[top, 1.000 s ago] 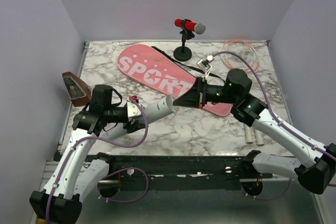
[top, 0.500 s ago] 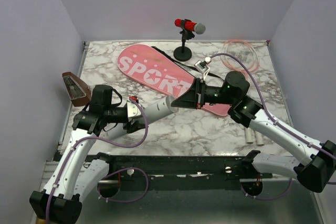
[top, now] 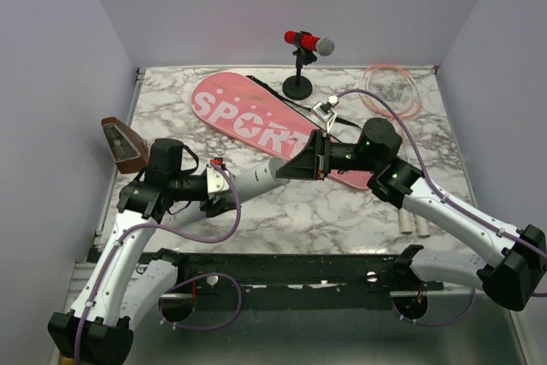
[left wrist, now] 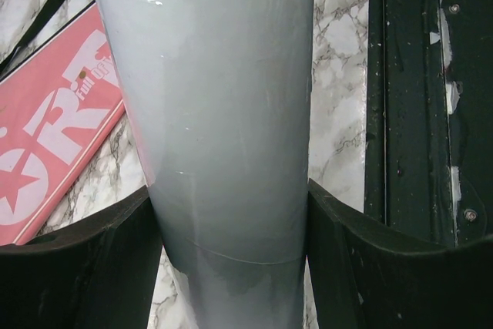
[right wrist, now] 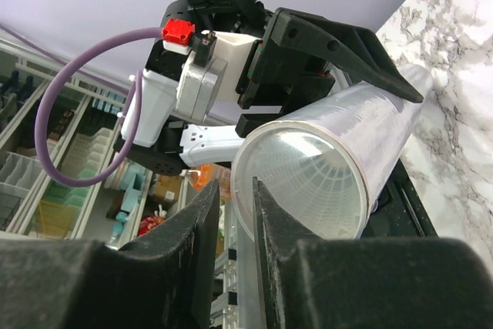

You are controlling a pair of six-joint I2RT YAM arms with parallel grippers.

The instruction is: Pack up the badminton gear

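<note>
My left gripper [top: 224, 184] is shut on the long white tube [top: 261, 175] and holds it tilted above the table; in the left wrist view the tube [left wrist: 231, 113] fills the gap between the black jaws of that gripper [left wrist: 229, 213]. My right gripper [top: 295, 164] meets the tube's open end [right wrist: 308, 182]. Its jaws [right wrist: 235, 190] stand slightly open astride the rim, one inside the mouth, one outside. The pink "SPORT" bag [top: 248, 117] lies behind on the table, its far end under the right arm. Two pink rackets [top: 391, 87] lie at the back right, their white handles [top: 412, 224] at the front.
A red microphone on a black stand [top: 308, 43] is at the back centre. A brown wedge-shaped box [top: 124, 144] hangs off the table's left edge. A black rail [top: 282, 267] runs along the near edge. Walls close in on three sides.
My right gripper has slid a little left onto the tube's open end and its jaws have parted from shut. The left arm and tube have stayed put.
</note>
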